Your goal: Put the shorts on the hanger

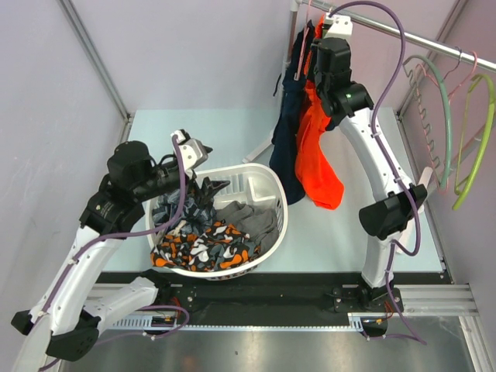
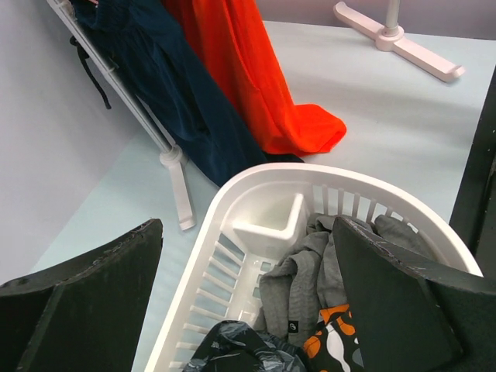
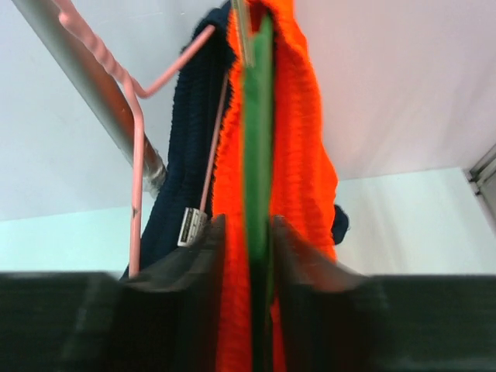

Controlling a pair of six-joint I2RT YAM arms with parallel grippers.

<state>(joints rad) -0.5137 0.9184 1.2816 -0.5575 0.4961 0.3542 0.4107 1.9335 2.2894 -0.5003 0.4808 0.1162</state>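
Ribbed bright orange-red fabric shorts [image 3: 302, 155] draping thin dark green plastic hanger [image 3: 257, 116], which is sitting between right gripper [image 3: 248, 225] jaws, narrowly parted, grip unclear; left gripper [image 2: 248, 225] gaping wide, hovering above white slatted plastic basket [image 2: 256, 174].

- Top view: bright, even light from above, with only soft, pale shadows on the table [image 1: 341, 232].
- Left wrist view: the far part is sharp; the left fingers [image 2: 93, 294] are dark and a little soft.
- Right wrist view: the right fingers [image 3: 194, 302] and the hanger [image 3: 257, 155] are strongly blurred.
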